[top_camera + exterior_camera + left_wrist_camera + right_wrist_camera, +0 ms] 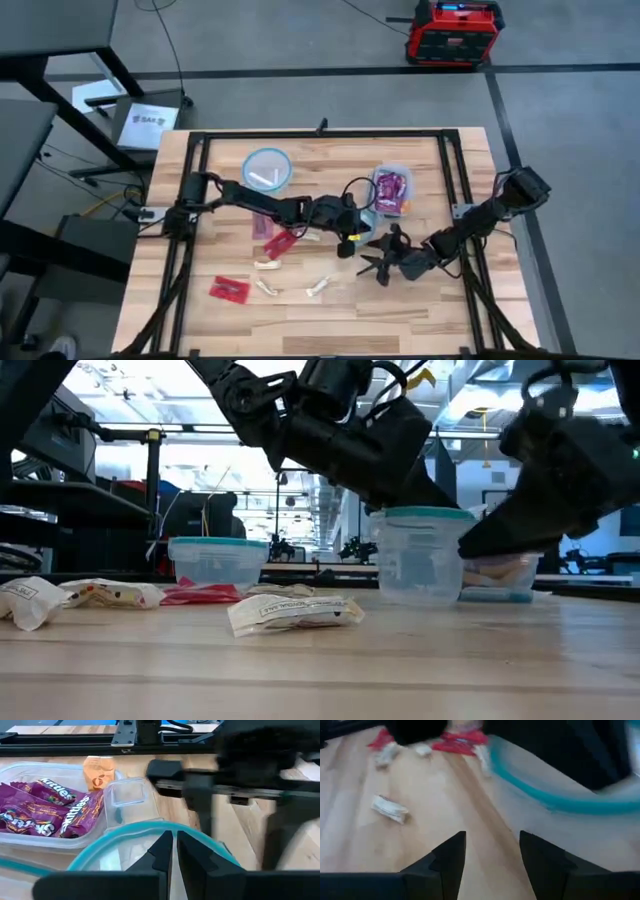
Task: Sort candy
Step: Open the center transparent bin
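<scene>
Hovering over a round blue-rimmed container (150, 845), the left gripper (174, 851) had its fingers pressed together, grasping nothing visible. The right gripper (490, 852) stood spread apart just beside it. Purple Skittles packets (47, 807) filled the rectangular tub (391, 189); red packets (229, 289) and cream sticks (316, 288) lay scattered on the table (420, 310).

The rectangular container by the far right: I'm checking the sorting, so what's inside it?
The rectangular container holds purple Skittles packets. An orange packet lies at its far end; whether inside or just behind is unclear. Anything beneath the purple packets is covered.
</scene>
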Controlling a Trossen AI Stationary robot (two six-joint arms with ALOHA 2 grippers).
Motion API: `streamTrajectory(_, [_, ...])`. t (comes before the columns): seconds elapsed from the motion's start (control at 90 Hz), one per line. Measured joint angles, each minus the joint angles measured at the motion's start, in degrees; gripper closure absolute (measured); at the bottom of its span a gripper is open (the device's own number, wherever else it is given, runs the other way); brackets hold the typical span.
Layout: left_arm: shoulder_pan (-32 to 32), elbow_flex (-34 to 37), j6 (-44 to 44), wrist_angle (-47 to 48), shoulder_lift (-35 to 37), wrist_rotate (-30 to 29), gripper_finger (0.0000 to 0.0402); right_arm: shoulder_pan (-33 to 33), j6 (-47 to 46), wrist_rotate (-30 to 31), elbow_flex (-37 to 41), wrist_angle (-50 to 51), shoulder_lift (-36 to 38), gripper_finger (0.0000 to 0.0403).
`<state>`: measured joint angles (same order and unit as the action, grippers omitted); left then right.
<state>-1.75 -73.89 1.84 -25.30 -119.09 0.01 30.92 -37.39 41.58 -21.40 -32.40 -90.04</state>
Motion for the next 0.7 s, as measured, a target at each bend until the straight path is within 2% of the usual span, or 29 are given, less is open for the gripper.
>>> streamTrajectory(0.189, [-0.3, 0.0, 0.34, -0.35, 0.0, 0.17, 0.0389, -0.45, 0.3, -1.57, 3.2, -10.5, 0.02, 0.0228])
streamTrajectory(0.289, [-0.27, 0.0, 0.29, -0.35, 0.0, 0.22, 0.0389, -1.59, 3.11, -5.41, 2.75, -13.13, 0.0, 0.0228])
streamTrajectory(0.389, [-0.27, 0.02, 0.28, -0.31, 0.0, 0.2, 0.0389, -2.94, 5.82, -8.12, 1.32, -12.46, 0.0, 0.0228])
streamTrajectory(0.7, [-0.16, 0.02, 0.37, 0.33, 0.0, -1.09, 0.0389, -5.03, 7.74, -8.81, 0.78, -14.54, -0.04, 0.0228])
